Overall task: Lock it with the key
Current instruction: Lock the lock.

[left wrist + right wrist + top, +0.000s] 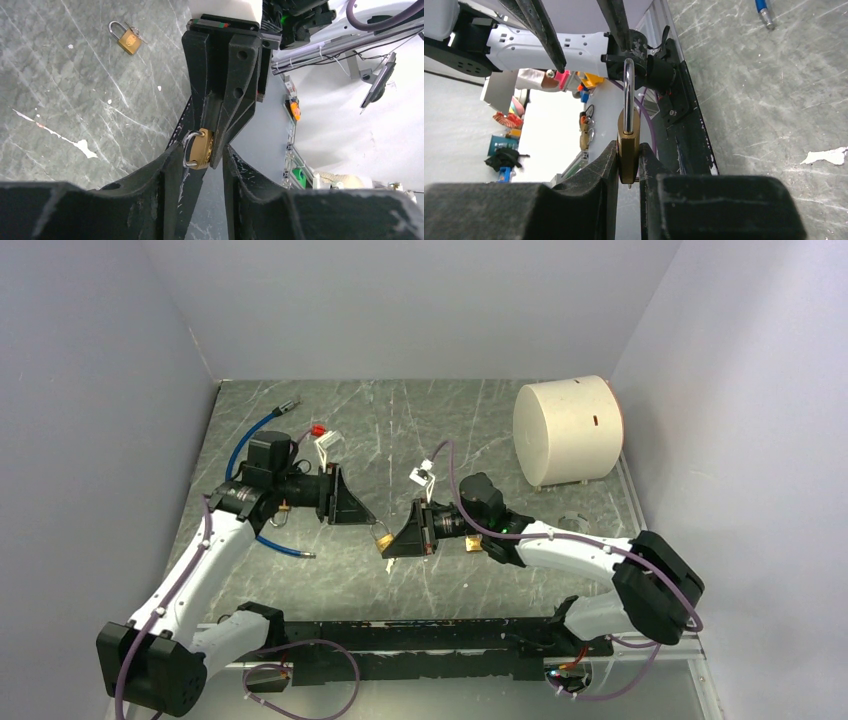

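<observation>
Nearest the lens, the right gripper (628, 167) is seen clamped on the brass body of the padlock (628, 145), its pads pressed flat to the two broad faces. The lock is held in the air between the two arms, clear of the table (65, 90). Its long axis is noted running straight out from the right gripper, with the shackle (629, 90) leading and the keyway end turned back toward the right wrist. A small metal tip is seen under the body, between the pads; whether it is a key cannot be told, and no key is made out with certainty anywhere else. Beyond the shackle, the left gripper (202, 150) is met head-on: its jaws stand apart and grip nothing, and the shackle end sits just at the fingertips, close against one finger. The left arm is thus judged the free one and the nearer to the shackle, though the keyway lies on the far side from it. Whether the shackle is seated or raised cannot be told, since it is viewed edge-on. Farther out, a spare padlock (127, 40) is seen lying flat on the table, well apart from both grippers.
</observation>
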### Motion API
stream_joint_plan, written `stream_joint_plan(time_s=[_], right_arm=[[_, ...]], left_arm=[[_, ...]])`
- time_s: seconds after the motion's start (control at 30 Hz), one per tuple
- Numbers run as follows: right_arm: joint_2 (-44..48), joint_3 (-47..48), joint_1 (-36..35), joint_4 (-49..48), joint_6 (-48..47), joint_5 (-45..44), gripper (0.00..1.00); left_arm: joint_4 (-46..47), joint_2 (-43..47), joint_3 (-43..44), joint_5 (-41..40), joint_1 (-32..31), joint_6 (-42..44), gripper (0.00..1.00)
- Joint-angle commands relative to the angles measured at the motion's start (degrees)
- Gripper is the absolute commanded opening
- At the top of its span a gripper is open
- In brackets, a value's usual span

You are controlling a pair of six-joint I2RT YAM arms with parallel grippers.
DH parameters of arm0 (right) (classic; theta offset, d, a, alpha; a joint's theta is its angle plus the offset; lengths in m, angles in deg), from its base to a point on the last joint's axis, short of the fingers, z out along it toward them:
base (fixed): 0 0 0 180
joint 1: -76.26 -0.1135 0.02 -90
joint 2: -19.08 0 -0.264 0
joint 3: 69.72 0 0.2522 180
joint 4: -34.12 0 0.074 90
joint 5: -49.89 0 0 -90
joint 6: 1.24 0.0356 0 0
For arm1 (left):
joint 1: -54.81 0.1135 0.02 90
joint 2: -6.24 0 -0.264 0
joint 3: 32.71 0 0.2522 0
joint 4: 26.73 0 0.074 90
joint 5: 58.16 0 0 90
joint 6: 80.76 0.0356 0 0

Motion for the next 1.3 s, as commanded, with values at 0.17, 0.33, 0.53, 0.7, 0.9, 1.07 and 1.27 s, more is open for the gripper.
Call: stream_joint_plan(time_s=[0.17,0.33,0.53,0.7,0.9,1.07,1.27], right_arm=[[-0.8,2.1,0.1,-6.0,0.5,3.4,0.00],[-1.6,2.7,0.1,-6.4,0.6,4.4,0.00],[-2.2,3.2,0.0,-6.3,0.6,4.9,0.00],[-2.6,3.6,0.0,-6.4,0.6,5.2,0.00],[-3.3,3.7,0.0,-8.1,1.3,5.8,0.00],[-3.1,3.9,0.0,-7.4,0.8,5.7,0.00],[-3.3,3.9,0.0,-7.2,0.8,5.3,0.00]], left_arm=[[-9.3,-0.8,4.2,3.5,0.2,11.7,0.32],[-9.1,-1.5,4.3,2.0,0.1,11.9,0.34],[-10.3,-2.1,5.1,-0.2,0.2,13.2,0.44],[-9.5,-2.7,4.6,1.0,0.1,12.7,0.41],[-9.9,-3.4,4.6,1.7,-0.2,13.0,0.36],[-9.8,-4.4,4.5,2.1,-0.3,13.3,0.30],[-9.0,-4.3,4.0,2.4,-0.3,13.0,0.10]])
